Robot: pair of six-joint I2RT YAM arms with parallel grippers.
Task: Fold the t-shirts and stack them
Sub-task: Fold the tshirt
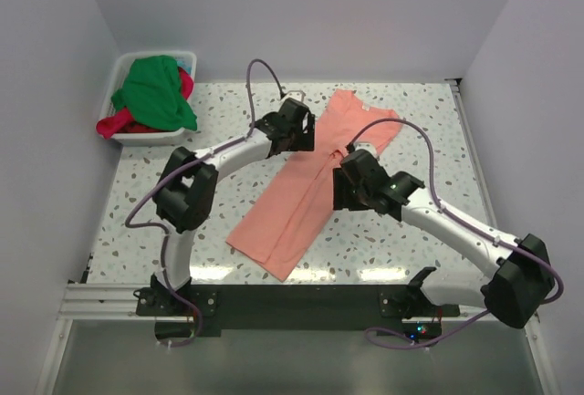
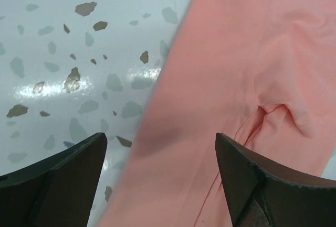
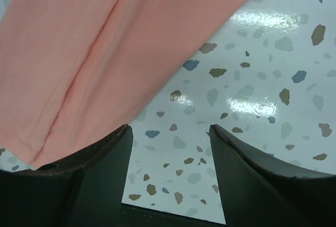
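pink t-shirt (image 1: pixel 306 185) lying as a long diagonal strip mid-tabletop (image 1: pixel 429 130) | left gripper (image 2: pixel 160 138) spread over its edge | right gripper (image 3: pixel 169 130) spread too (nothing pinched) | green t-shirt (image 1: pixel 155 89), red t-shirt (image 1: pixel 114 126) heaped in the tub (image 1: pixel 146 138)

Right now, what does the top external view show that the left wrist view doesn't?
Top external only: the white plastic tub at the far left, holding the crumpled bright green t-shirt and red-magenta t-shirt; the right gripper; and the full diagonal length of the salmon-pink cloth t-shirt, folded into a long strip.
Left wrist only: a small pucker in the cloth.
Both: the pink shirt lying on the speckled white table, and the left gripper open over the shirt's edge.
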